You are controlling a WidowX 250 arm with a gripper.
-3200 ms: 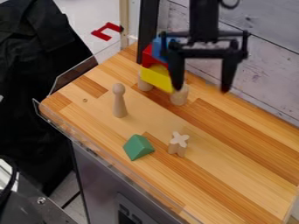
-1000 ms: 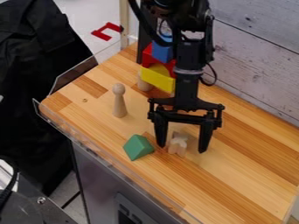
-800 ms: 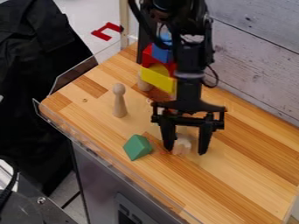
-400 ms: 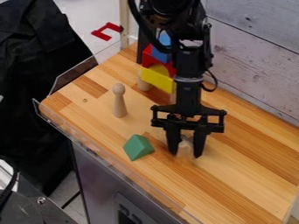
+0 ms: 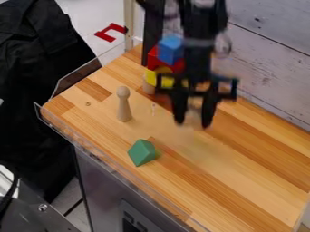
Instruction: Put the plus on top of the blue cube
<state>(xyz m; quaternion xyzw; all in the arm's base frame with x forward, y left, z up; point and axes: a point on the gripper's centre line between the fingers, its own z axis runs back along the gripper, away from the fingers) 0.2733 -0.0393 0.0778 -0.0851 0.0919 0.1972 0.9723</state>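
Over the middle of the wooden top hangs my gripper (image 5: pixel 194 121), shut on the pale wooden plus (image 5: pixel 193 117), which is blurred and partly hidden between the fingers. The plus is raised off the surface. Behind and to the left of the gripper, the blue cube (image 5: pixel 170 49) sits on top of a stack, over a red block (image 5: pixel 162 62). Below the red block is a yellow block (image 5: pixel 158 78), partly covered by the gripper.
A wooden peg figure (image 5: pixel 123 105) stands left of the gripper. A green block (image 5: pixel 142 152) lies nearer the front edge. A dark post (image 5: pixel 153 27) rises behind the stack, and a clear guard lines the wooden top's (image 5: pixel 242 181) left edge.
The gripper has closed on the plus and lifted it up from the wooden top, moving toward the back. The green block, the peg figure and the stack stand where they were.
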